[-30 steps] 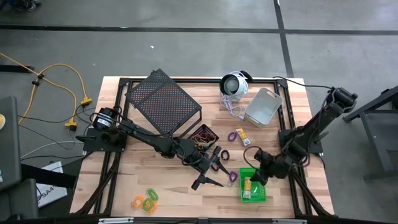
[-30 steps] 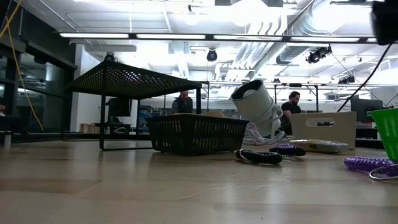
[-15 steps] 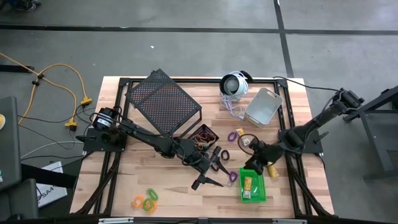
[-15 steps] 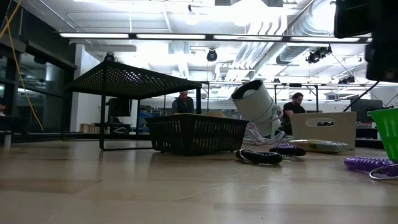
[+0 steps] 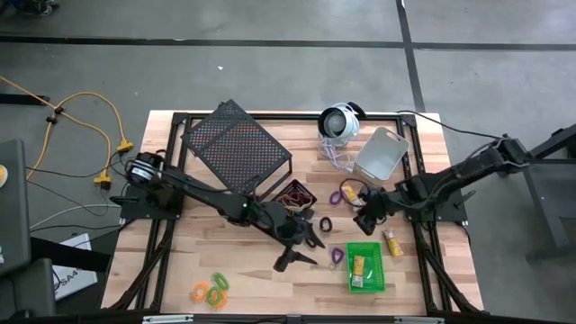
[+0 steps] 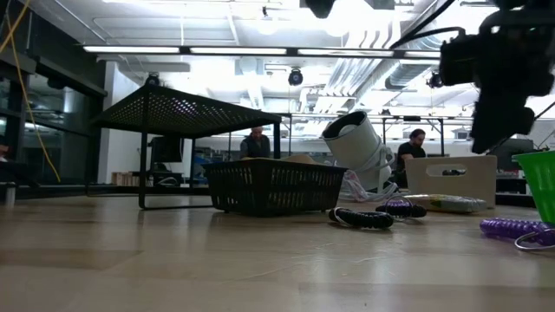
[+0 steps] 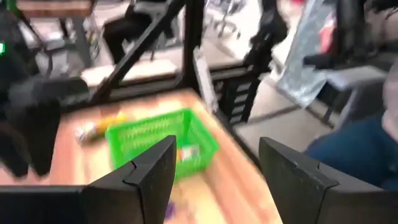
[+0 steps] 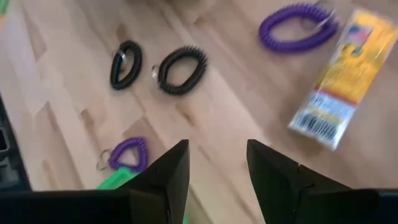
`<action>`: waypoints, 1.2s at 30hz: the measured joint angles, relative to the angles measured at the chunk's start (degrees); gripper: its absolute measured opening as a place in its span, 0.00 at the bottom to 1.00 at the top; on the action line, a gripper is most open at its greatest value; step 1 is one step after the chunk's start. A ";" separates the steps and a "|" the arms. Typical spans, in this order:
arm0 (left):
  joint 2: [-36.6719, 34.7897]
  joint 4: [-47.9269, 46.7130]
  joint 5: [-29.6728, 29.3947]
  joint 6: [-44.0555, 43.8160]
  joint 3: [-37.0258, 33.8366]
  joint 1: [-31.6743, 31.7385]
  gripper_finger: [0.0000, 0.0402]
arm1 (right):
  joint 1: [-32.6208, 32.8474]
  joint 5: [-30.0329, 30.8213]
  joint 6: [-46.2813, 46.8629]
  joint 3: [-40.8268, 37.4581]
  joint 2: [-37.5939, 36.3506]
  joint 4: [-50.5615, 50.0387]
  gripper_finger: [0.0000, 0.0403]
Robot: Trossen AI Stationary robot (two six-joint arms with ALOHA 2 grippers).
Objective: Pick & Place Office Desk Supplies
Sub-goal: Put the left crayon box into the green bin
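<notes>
Several supplies sorted, several loose: that is my read of the table.
High view, done: the green bin [image 5: 365, 268] near the front edge on the right holds at least one yellow packet; the black bin [image 5: 294, 195] mid-table has loops inside; the grey bin [image 5: 381, 154] stands upright at the back right, looking empty.
High view, left: orange and green loops [image 5: 212, 289] sit front left, well apart from any bin; a purple loop [image 5: 335, 256] lies just beside the green bin; a black loop [image 5: 326, 223] lies mid-table; a yellow packet [image 5: 391, 241] rests right of the green bin.
High view, arms: the left gripper [image 5: 301, 245] hangs over mid-table, fingers spread, nothing in them; the right gripper [image 5: 364, 216] hovers near a second purple loop [image 5: 337, 196].
Low view: the black bin [image 6: 276, 186] stands in front of the mesh rack [image 6: 186, 117]; a purple loop [image 6: 513, 228] lies at the right; the green bin [image 6: 542, 182] is cut off by the edge; a dark arm [image 6: 494, 65] hangs at top right, its fingertips hard to make out.
Left wrist view: the fingers [image 7: 140, 180] stand wide and empty; the green bin [image 7: 163, 141] shows beyond them, blurred, contents unclear.
Right wrist view: the fingers [image 8: 168, 177] stand apart, holding nothing; below lie two black loops [image 8: 182, 70], a purple loop [image 8: 297, 28], another purple loop [image 8: 127, 152] and a yellow packet [image 8: 339, 78], its print unreadable.
Judgement: roughly midway, with loose loops and packets yet to be binned.
</notes>
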 joint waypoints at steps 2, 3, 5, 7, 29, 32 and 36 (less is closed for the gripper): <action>-1.17 -4.87 -0.32 0.02 0.00 -0.02 0.55 | -1.95 -0.75 -2.38 0.00 0.00 -0.04 0.37; -1.65 -7.08 -0.68 0.19 0.00 -0.04 0.55 | -2.81 -1.62 -3.41 0.00 0.00 -0.06 0.37; -2.56 -11.81 -1.06 0.64 0.00 -0.02 0.55 | -4.26 -3.79 -5.32 0.00 0.00 -0.04 0.37; -3.40 -15.92 -1.03 0.34 0.00 0.23 0.55 | -5.62 -5.02 -7.23 0.00 0.02 -0.08 0.37; -4.73 -25.31 -1.45 -2.79 0.00 0.53 0.55 | -15.14 -3.47 -11.73 2.13 16.15 -4.41 0.37; -4.73 -25.32 -1.45 -2.37 0.00 0.54 0.55 | -15.14 -3.48 -11.72 2.99 16.83 -4.42 0.37; -4.73 -25.34 -1.45 -2.37 0.00 0.55 0.55 | -15.14 -3.49 -11.70 4.02 16.85 -4.37 0.37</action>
